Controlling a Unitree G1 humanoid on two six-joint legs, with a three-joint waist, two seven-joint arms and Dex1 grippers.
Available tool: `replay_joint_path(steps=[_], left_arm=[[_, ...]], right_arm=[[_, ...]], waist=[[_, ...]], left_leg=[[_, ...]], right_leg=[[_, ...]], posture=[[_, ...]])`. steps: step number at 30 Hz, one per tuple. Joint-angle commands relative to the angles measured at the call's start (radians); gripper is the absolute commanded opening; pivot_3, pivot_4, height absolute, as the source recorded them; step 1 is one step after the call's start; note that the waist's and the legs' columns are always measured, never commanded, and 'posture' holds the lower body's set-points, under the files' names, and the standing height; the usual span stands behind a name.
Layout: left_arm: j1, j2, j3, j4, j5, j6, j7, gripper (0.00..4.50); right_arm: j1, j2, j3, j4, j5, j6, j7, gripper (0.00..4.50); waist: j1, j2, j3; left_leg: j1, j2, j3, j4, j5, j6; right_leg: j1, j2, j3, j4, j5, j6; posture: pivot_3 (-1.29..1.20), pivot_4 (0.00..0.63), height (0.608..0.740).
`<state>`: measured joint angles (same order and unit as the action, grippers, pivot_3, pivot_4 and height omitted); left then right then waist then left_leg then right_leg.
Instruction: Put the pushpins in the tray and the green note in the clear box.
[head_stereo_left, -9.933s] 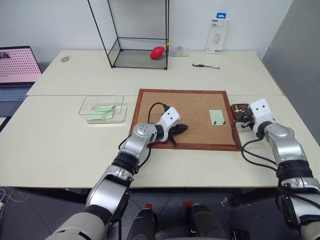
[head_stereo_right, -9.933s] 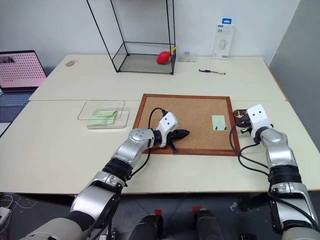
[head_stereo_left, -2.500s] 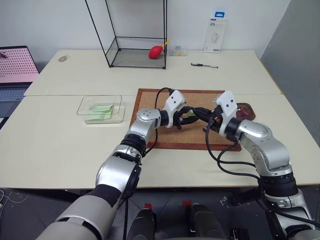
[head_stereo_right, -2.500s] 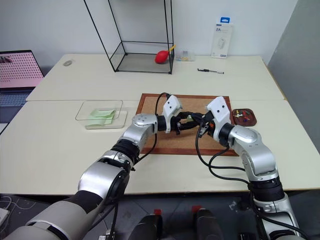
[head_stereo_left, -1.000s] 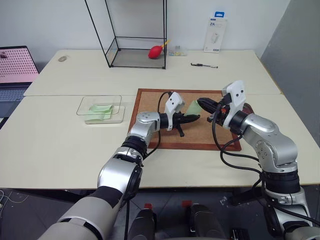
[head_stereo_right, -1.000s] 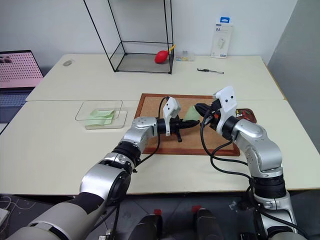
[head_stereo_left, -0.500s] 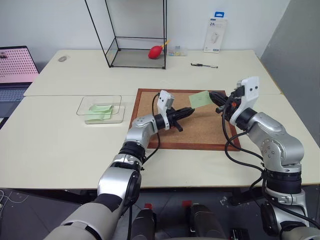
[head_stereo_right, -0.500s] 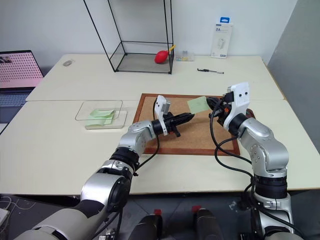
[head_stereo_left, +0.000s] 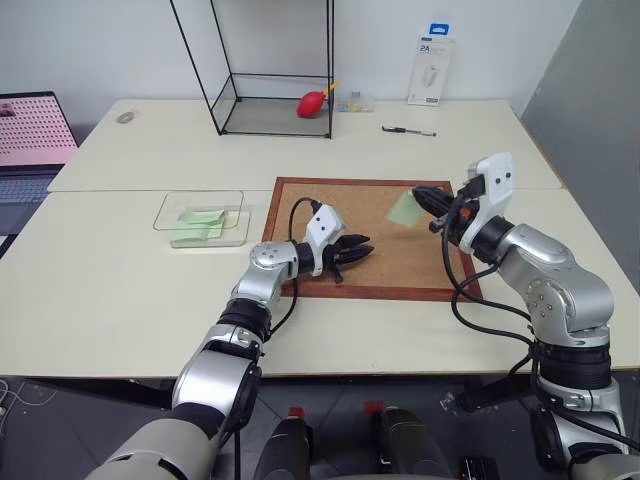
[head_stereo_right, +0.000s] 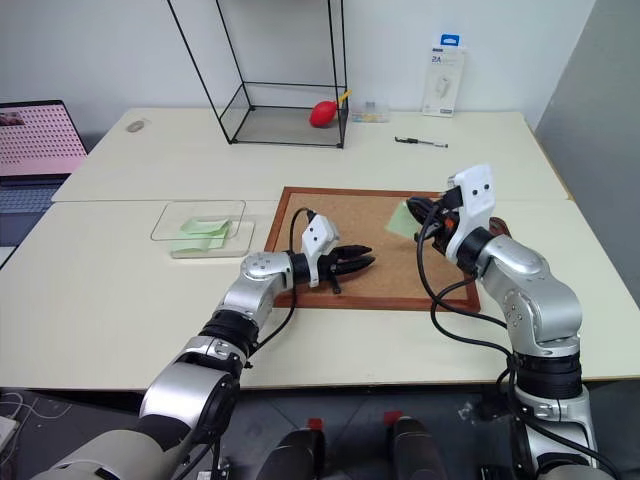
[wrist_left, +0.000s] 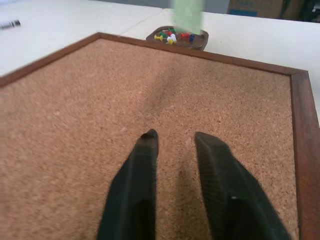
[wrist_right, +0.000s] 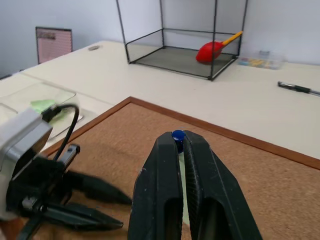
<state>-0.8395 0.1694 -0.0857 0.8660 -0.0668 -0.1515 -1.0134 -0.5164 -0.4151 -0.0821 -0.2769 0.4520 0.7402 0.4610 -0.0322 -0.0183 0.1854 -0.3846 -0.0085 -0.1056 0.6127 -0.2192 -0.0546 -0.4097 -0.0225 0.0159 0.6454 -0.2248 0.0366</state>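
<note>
Right tool (head_stereo_left: 422, 195) clenched on green note (head_stereo_left: 404, 209), held above corkboard (head_stereo_left: 390, 262). Left tool (head_stereo_left: 357, 251) released, empty, low over corkboard. One blue pushpin also in right tool, other pushpins in tray (wrist_left: 196, 44).

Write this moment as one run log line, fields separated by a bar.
right gripper: shut on green note, above corkboard | left gripper: fingers apart, empty | clear box: holds green paper

Green note (head_stereo_left: 404, 209): pale green slip, pinched in the closed right gripper (head_stereo_left: 421, 195), hanging tilted above the corkboard. Tray (wrist_left: 177, 39): dark brown dish just past the board's edge, holding assorted coloured pushpins (wrist_left: 172, 36). Clear box (head_stereo_left: 204, 217): shallow, transparent, already containing green paper.
</note>
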Motion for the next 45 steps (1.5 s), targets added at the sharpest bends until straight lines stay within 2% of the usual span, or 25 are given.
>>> replay_joint_path(steps=[1, 10, 16, 30, 31, 32, 40, 45], left_arm=[[-0.079, 0.010, 0.003, -0.017, -0.002, -0.061, -0.005, 2.10], [-0.187, 0.008, -0.021, 0.070, 0.027, -0.128, -0.018, 3.80], [-0.238, -0.033, -0.036, 0.150, 0.040, -0.135, -0.029, 3.80], [-0.310, -0.099, 0.063, 0.255, -0.040, -0.070, -0.056, 3.80], [-0.313, -0.100, 0.068, 0.258, -0.045, -0.060, -0.069, 3.46], [-0.315, -0.100, 0.072, 0.260, -0.050, -0.044, -0.088, 3.39], [-0.295, -0.092, 0.052, 0.243, -0.037, 0.014, -0.188, 1.58], [-0.290, -0.092, 0.050, 0.236, -0.033, 0.026, -0.198, 0.64]], right_arm=[[0.001, -0.043, 0.032, -0.048, -0.019, -0.040, 0.049, 0.00], [-0.006, -0.088, 0.096, -0.061, -0.048, -0.069, 0.103, 0.00], [-0.008, -0.088, 0.106, -0.074, -0.048, -0.063, 0.112, 0.00], [-0.015, -0.081, 0.125, -0.084, -0.041, -0.054, 0.117, 0.00], [-0.015, -0.082, 0.126, -0.085, -0.040, -0.054, 0.118, 0.00], [-0.014, -0.082, 0.125, -0.086, -0.039, -0.054, 0.118, 0.00], [-0.016, -0.083, 0.126, -0.090, -0.034, -0.049, 0.116, 0.00], [-0.019, -0.081, 0.123, -0.090, -0.031, -0.047, 0.115, 0.00]], waist=[[0.000, 0.000, 0.000], [-0.002, 0.000, 0.000], [0.000, 0.000, 0.000], [-0.002, -0.001, 0.000], [-0.002, -0.001, 0.000], [-0.002, -0.001, 0.000], [-0.002, -0.001, 0.000], [-0.002, -0.001, 0.000]], left_leg=[[0.000, 0.000, 0.000, 0.000, 0.000, 0.000], [0.000, 0.000, 0.000, 0.000, 0.000, 0.000], [-0.001, 0.000, 0.000, 0.000, 0.000, 0.000], [-0.001, 0.000, 0.000, 0.000, 0.000, 0.000], [-0.001, 0.000, 0.000, 0.000, 0.000, 0.000], [-0.001, 0.000, 0.000, 0.000, 0.000, 0.000], [-0.001, 0.000, 0.000, 0.000, 0.000, 0.000], [-0.001, 0.000, 0.000, 0.000, 0.000, 0.000]], right_leg=[[0.000, 0.000, 0.000, 0.000, 0.000, 0.000], [0.000, 0.000, 0.000, 0.000, 0.000, 0.000], [0.000, 0.000, 0.000, 0.000, 0.000, 0.000], [-0.001, 0.000, -0.001, 0.000, 0.000, 0.000], [-0.001, 0.000, -0.001, 0.000, 0.000, 0.000], [-0.001, 0.000, 0.000, -0.001, 0.000, 0.000], [-0.001, 0.000, -0.001, 0.000, 0.000, 0.000], [-0.001, 0.000, -0.001, 0.000, 0.000, 0.000]], posture=[[0.00, 0.150, 0.740], [0.00, 0.150, 0.740], [0.00, 0.150, 0.740], [0.00, 0.150, 0.740], [0.00, 0.150, 0.740], [0.00, 0.150, 0.740], [0.00, 0.150, 0.740], [0.00, 0.150, 0.740]])
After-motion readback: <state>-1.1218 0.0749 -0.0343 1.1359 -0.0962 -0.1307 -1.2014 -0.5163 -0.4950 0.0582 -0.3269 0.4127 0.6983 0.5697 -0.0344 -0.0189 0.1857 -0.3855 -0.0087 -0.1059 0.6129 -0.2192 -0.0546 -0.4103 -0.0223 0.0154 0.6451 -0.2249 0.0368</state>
